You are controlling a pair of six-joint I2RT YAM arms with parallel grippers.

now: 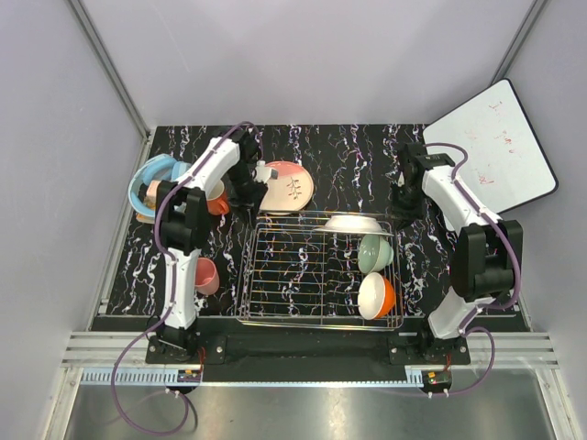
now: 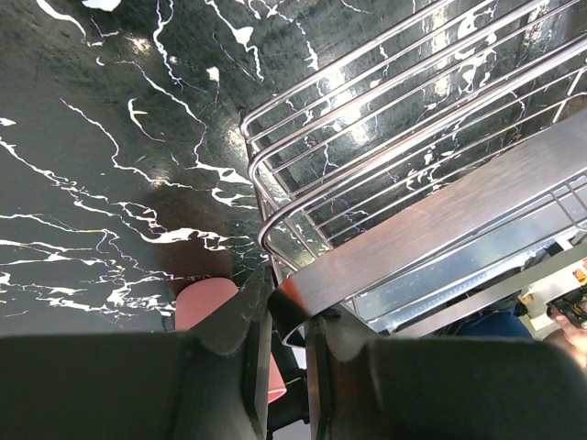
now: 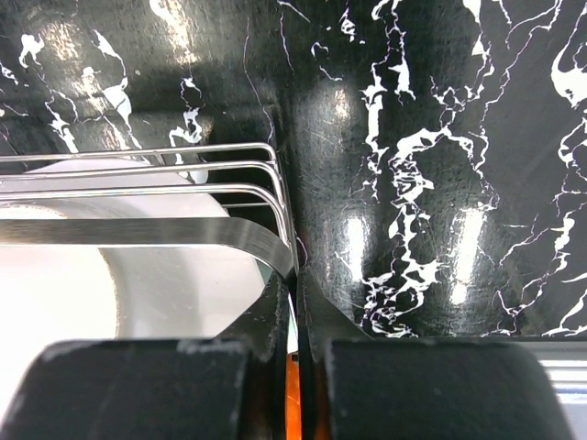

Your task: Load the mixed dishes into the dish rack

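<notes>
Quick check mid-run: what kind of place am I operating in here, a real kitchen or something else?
Most likely a lab test cell, not a kitchen: plain grey panel walls on metal framing, a black marble-patterned table, and a scribbled white board propped at the right.

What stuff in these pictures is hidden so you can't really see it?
- Orange-red mug: top view, mostly under the left arm.
- Left gripper: left wrist view, its fingers hide whether it pinches the dish rack rim.
- Pink thing: left wrist view, a finger covers most; cup or plate, unclear.
- White board scribbles: top view, too small to read.
</notes>
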